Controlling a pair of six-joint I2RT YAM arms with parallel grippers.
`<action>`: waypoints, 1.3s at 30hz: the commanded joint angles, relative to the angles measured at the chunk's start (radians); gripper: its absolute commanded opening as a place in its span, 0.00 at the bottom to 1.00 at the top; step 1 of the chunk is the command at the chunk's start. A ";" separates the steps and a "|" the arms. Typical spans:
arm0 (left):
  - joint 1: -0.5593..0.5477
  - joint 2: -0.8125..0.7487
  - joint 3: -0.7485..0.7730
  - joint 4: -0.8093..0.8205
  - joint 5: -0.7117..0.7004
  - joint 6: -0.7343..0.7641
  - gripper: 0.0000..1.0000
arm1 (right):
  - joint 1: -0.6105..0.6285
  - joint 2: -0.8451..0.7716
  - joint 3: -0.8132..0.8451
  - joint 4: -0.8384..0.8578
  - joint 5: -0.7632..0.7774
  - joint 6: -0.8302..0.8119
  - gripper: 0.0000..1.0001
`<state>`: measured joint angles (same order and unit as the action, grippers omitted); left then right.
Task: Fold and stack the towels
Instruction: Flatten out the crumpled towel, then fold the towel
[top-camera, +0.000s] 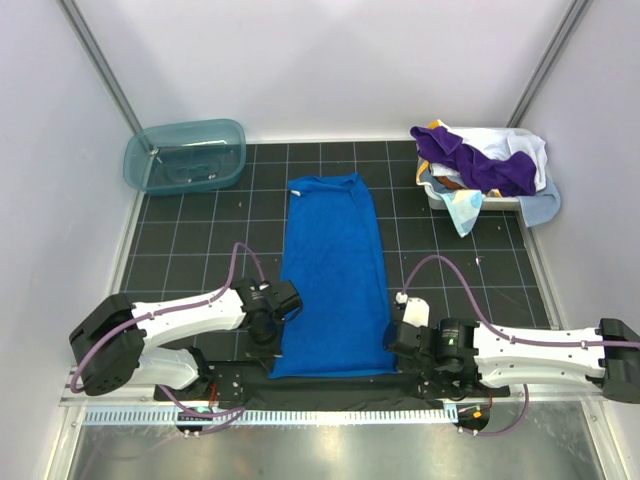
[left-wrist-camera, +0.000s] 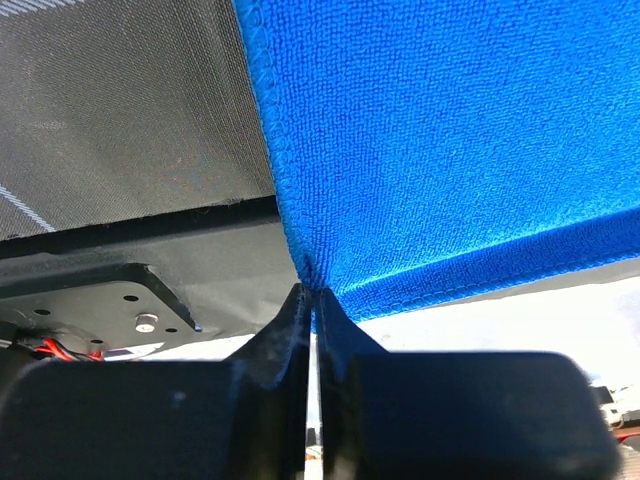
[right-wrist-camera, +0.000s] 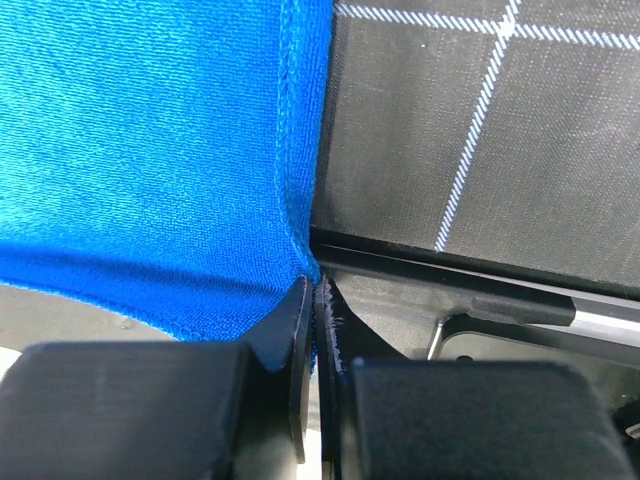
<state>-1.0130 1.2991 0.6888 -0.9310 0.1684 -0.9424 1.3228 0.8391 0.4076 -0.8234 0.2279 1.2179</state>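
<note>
Near edge: first fold pending
Our left gripper (left-wrist-camera: 312, 296) and right gripper (right-wrist-camera: 315, 290) pinch near corners of the royal blue cloth towel (top-camera: 332, 270); other cloth towels (top-camera: 472, 160) lie heaped.

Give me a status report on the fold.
Left end effector shut on blue towel near corner. Right end effector shut on other near corner. Nothing lying on towel.

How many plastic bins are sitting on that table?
2. A teal translucent plastic tub stands at the far left corner; a white plastic basket, heaped with coloured cloth towels, stands at the far right. No others show, and none seems hidden.
</note>
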 joint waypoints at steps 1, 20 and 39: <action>0.004 -0.009 0.011 -0.022 0.019 0.004 0.09 | 0.006 -0.015 0.010 -0.019 0.008 0.008 0.11; 0.261 0.156 0.559 0.088 -0.294 0.068 0.47 | -0.581 0.320 0.497 0.292 0.073 -0.569 0.50; 0.654 1.020 1.459 0.305 -0.359 0.378 0.49 | -0.916 1.218 1.206 0.639 -0.122 -0.773 0.42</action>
<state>-0.3851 2.2696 2.0472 -0.6434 -0.2298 -0.6308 0.4030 2.0155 1.5047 -0.2306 0.1345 0.4717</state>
